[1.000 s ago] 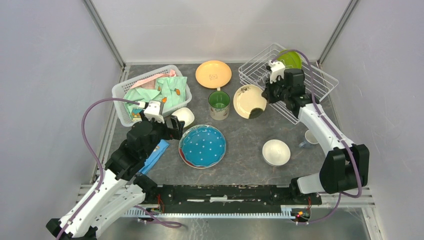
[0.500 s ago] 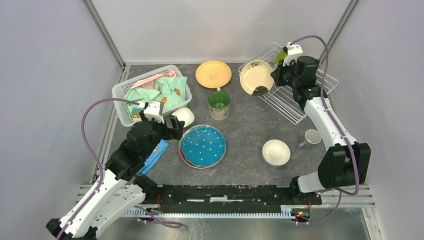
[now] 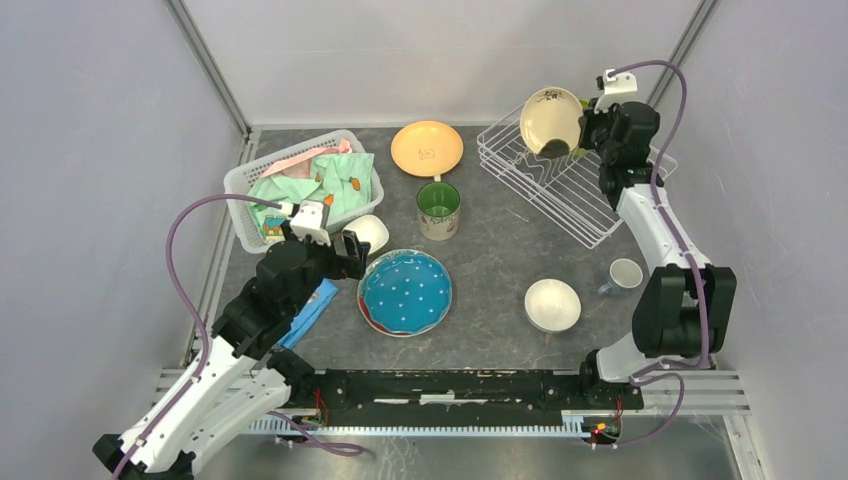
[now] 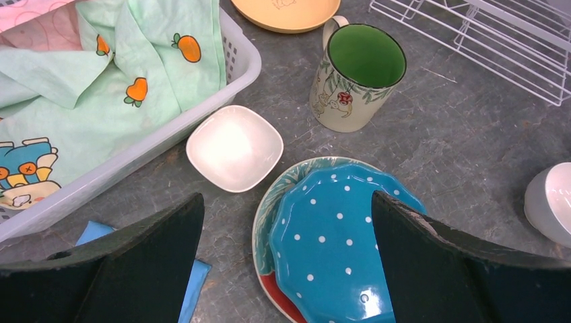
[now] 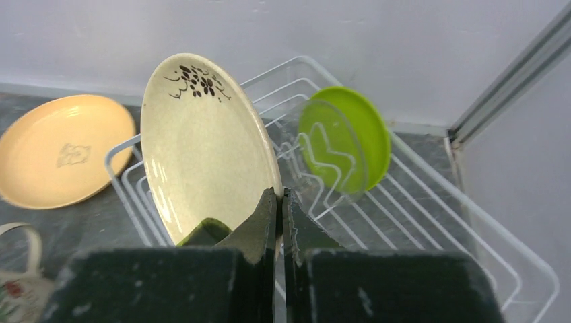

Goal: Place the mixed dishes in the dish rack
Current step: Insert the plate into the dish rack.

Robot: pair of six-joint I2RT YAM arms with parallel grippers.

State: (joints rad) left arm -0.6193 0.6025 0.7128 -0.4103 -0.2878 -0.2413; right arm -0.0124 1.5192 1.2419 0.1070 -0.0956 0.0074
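2 arms reach over a grey bench. The left wrist view, closer than the overhead one, shows the left gripper [image 4: 286,202] with its fingers spread wide and nothing between them. It hangs above a small square white bowl [image 4: 234,147] and a blue white-dotted plate [image 4: 337,235] stacked on a red plate [image 4: 271,291]. A white basket [image 4: 135,158] of clothes lies along the left edge, and a beige mug [image 4: 353,81], green inside, stands beyond.

The overhead view shows a round white bowl [image 3: 552,304] and a small cup [image 3: 625,272] towards the right edge.

The right wrist view shows the right gripper [image 5: 279,202] pinched tight on the lower rim of a cream plate [image 5: 202,155]. The plate is upright above the dish rack [image 3: 560,195] in the far right corner. A lime-green plate [image 5: 353,134] stands in the rack's slots; it cannot be made out overhead.

1 second earlier the cream plate hung lower, off the rack's near left side. The left arm has not moved.
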